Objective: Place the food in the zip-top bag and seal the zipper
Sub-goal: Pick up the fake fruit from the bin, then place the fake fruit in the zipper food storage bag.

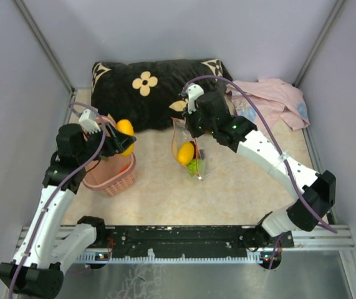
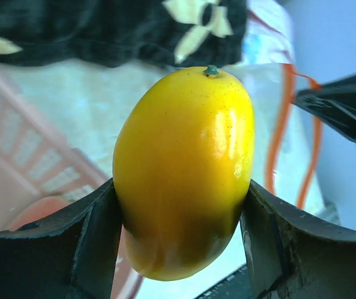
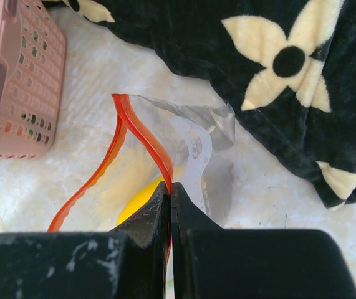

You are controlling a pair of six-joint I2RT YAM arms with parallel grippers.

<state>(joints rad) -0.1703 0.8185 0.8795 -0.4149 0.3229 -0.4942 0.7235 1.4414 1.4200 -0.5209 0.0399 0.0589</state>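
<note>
My left gripper (image 1: 123,142) is shut on a yellow mango-like fruit (image 1: 125,132), held above the pink basket (image 1: 112,177); the fruit fills the left wrist view (image 2: 184,168), both fingers (image 2: 96,237) pressed on its sides. My right gripper (image 3: 170,190) is shut on the red-orange zipper (image 3: 143,134) of the clear zip-top bag (image 3: 202,149), holding its mouth open and lifted. The bag (image 1: 189,149) stands at mid-table with a yellow fruit (image 1: 186,152) and a green piece (image 1: 196,166) inside. The bag's mouth strip shows to the right in the left wrist view (image 2: 279,134).
A black pillow with cream flowers (image 1: 159,87) lies at the back, right behind the bag. A pink cloth (image 1: 277,99) lies at the back right. The pink basket also shows at the left edge of the right wrist view (image 3: 15,75). Grey walls enclose the table.
</note>
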